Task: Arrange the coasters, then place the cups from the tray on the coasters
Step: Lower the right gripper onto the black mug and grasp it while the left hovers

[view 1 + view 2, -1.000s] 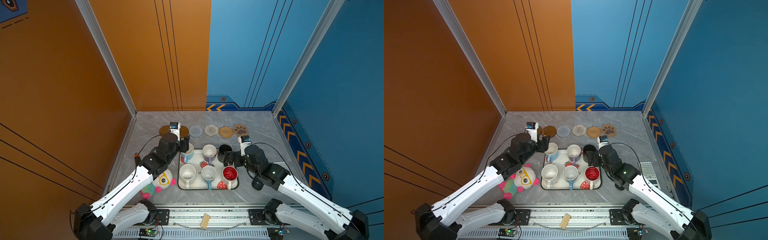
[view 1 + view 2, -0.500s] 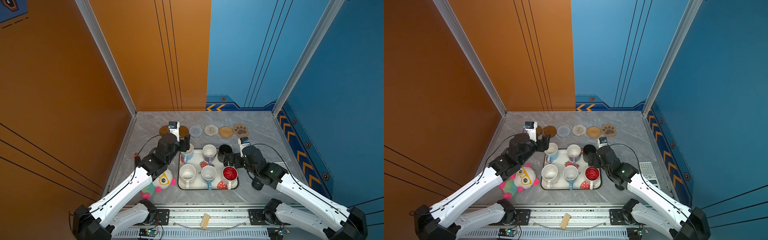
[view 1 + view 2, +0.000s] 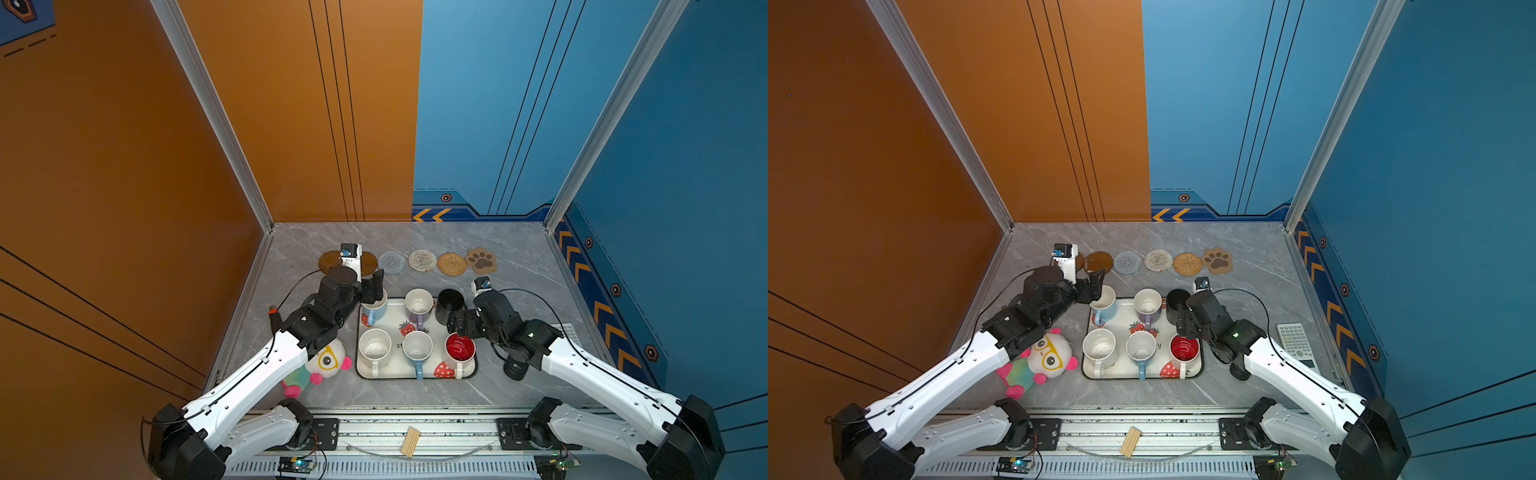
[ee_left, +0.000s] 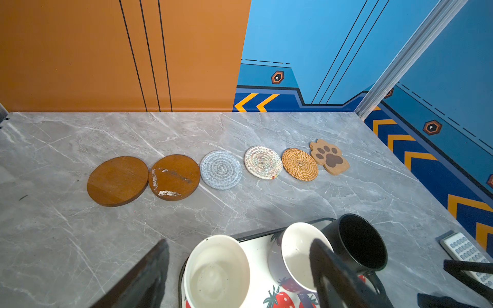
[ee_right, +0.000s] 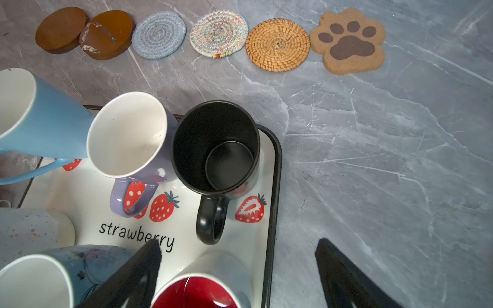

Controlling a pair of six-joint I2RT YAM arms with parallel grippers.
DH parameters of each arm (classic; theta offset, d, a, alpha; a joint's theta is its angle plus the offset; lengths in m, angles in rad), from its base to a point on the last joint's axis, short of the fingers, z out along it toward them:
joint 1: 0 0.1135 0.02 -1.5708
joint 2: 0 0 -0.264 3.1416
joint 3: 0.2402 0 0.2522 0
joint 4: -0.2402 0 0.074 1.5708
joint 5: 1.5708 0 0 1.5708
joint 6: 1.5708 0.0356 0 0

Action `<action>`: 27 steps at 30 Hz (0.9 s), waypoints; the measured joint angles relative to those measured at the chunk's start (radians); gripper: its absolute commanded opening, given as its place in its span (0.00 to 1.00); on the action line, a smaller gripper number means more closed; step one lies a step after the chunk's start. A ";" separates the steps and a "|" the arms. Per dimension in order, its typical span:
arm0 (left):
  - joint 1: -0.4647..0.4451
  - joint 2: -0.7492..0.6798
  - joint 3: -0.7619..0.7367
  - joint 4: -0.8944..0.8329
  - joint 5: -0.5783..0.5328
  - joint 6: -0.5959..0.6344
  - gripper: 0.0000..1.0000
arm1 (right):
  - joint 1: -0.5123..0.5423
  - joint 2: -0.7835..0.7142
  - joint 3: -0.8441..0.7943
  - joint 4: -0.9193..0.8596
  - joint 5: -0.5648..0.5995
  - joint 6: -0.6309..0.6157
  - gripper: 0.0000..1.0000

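Six coasters lie in a row at the back: two brown discs (image 3: 328, 262) (image 3: 369, 262), a grey woven one (image 3: 391, 262), a cream woven one (image 3: 422, 260), a rattan one (image 3: 451, 264) and a paw (image 3: 481, 260). The strawberry tray (image 3: 397, 372) holds all six cups: light blue (image 3: 374, 309), lavender (image 3: 419, 303), black (image 3: 450, 305), speckled (image 3: 375, 348), a second light blue (image 3: 417, 349) and a red-inside one (image 3: 460, 348). My left gripper (image 4: 238, 274) is open, its fingers well above the back-left blue cup. My right gripper (image 5: 238, 250) hangs open over the red-inside cup and the tray's right rim.
A plush toy (image 3: 322, 365) lies left of the tray under my left arm. A calculator (image 3: 1296, 340) sits by the right wall. A small wooden block (image 3: 410, 441) rests on the front rail. Orange and blue walls close in the table.
My left gripper's jaws have spread wider above the back-left blue cup. My left arm has hardly shifted, my right gripper has come down and tilted, and the cups and coasters are where they were.
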 measured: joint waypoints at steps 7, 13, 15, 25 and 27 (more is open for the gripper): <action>-0.002 0.009 0.000 0.014 0.000 0.002 0.91 | -0.005 0.033 0.011 -0.007 -0.008 0.002 0.90; -0.002 0.024 0.000 0.019 0.001 0.007 0.95 | -0.013 0.055 0.012 -0.008 -0.022 0.003 0.90; -0.002 0.027 0.000 0.020 0.000 0.007 0.96 | -0.015 0.064 0.012 -0.008 -0.027 0.009 0.90; -0.002 0.029 0.000 0.020 0.000 0.008 0.98 | -0.024 0.081 0.013 -0.011 -0.030 0.020 0.90; -0.002 0.029 -0.001 0.020 0.000 0.008 0.98 | -0.024 0.081 0.013 -0.011 -0.030 0.021 0.90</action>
